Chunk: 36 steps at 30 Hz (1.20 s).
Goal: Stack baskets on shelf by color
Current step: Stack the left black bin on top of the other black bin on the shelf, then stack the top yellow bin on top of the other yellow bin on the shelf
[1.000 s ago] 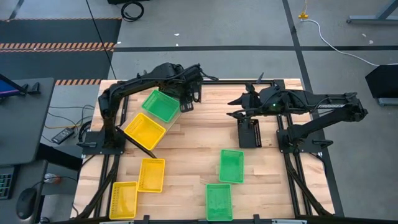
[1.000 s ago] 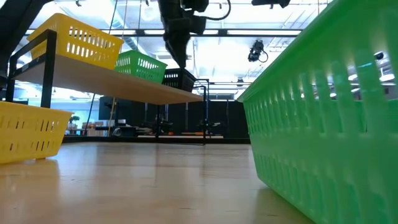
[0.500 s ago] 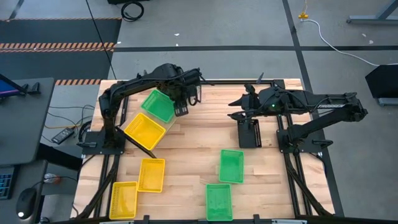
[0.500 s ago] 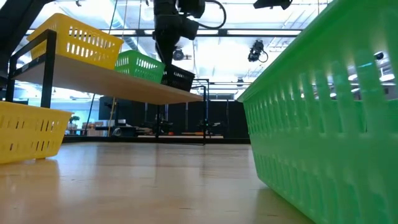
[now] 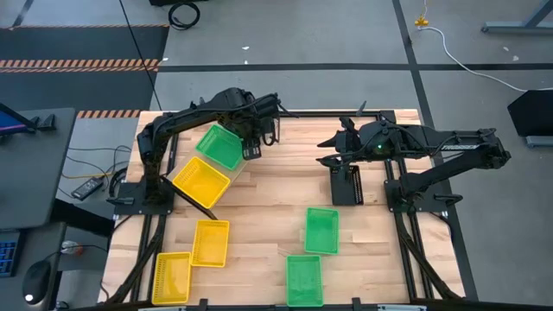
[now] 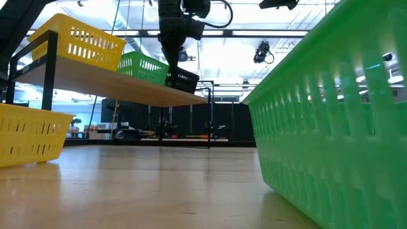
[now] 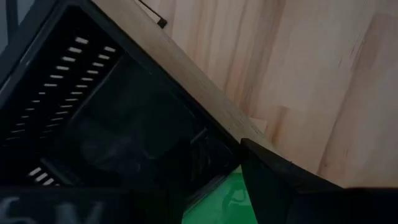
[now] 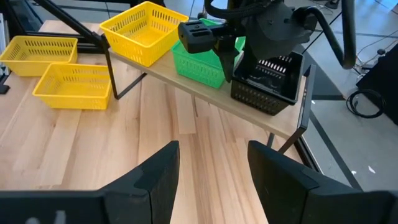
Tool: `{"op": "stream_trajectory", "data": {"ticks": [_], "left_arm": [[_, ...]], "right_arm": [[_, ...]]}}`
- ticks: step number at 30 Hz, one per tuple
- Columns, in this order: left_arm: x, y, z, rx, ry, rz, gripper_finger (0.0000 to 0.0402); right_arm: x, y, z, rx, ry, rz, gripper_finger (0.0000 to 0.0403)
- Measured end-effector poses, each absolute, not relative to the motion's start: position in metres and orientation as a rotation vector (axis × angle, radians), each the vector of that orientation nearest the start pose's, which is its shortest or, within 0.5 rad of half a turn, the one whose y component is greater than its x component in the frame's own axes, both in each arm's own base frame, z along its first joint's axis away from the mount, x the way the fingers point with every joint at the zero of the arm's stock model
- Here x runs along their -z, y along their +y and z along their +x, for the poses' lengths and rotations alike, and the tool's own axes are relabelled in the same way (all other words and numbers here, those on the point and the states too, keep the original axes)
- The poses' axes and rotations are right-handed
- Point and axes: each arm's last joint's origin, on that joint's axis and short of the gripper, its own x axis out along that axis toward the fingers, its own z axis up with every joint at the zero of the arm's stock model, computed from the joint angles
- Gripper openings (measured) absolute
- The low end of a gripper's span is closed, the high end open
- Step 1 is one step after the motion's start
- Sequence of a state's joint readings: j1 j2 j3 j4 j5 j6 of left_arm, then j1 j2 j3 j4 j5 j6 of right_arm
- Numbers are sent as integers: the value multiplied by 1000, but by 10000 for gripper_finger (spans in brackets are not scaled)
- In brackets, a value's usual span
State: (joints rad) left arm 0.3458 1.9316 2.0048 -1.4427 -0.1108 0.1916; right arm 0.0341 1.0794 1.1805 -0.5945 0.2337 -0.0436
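On the shelf (image 8: 186,84) stand a yellow basket (image 8: 144,31), a green basket (image 8: 198,61) and a black basket (image 8: 268,84) side by side. My left gripper (image 8: 221,55) reaches down from above between the green and black ones and is part open at the black basket (image 6: 184,79), which sits slightly tilted. My right gripper (image 8: 214,180) is open and hovers over the table's right half, near another black basket (image 5: 347,184) lying on the tabletop. Two yellow baskets (image 5: 210,243) and two green baskets (image 5: 321,230) also rest on the table. My left gripper is at the black basket's rim (image 8: 239,62) on the side next to the green basket, coming from above with fingers pointing down. The basket's bottom rests on the shelf's far end (image 6: 191,94).
The shelf runs slantwise across the table's left half on black legs (image 5: 195,204). A green basket (image 6: 331,121) fills the low view's right side. Bare wood lies between the shelf and the right arm (image 5: 285,173). The table's edge frame (image 5: 406,216) runs under the right arm.
My left gripper has moved a little along the shelf toward the green basket, and the black basket has shifted with it, now sitting close against the green one and slightly tilted. My right arm has stayed still.
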Motion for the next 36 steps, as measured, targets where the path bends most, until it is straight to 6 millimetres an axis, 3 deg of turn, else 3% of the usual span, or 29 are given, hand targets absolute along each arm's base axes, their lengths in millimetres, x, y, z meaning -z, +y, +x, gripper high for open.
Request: {"op": "stream_trajectory", "data": {"ticks": [5,9,13,18,25,36], "left_arm": [[-338,123,350,-235,1378,5,136],[-362,108,353,-221,1289,1,130],[-390,86,356,-209,1170,12,130],[-411,50,363,-180,1045,-24,130],[-408,-15,379,20,953,-8,130],[-379,-103,387,192,903,0,130]], "right_arm": [[-375,1,218,190,495,-79,197],[-370,1,210,227,553,46,197],[-361,2,200,268,666,246,197],[-341,17,199,211,878,331,197],[-308,39,200,225,1050,516,197],[-306,55,188,302,1111,650,176]]}}
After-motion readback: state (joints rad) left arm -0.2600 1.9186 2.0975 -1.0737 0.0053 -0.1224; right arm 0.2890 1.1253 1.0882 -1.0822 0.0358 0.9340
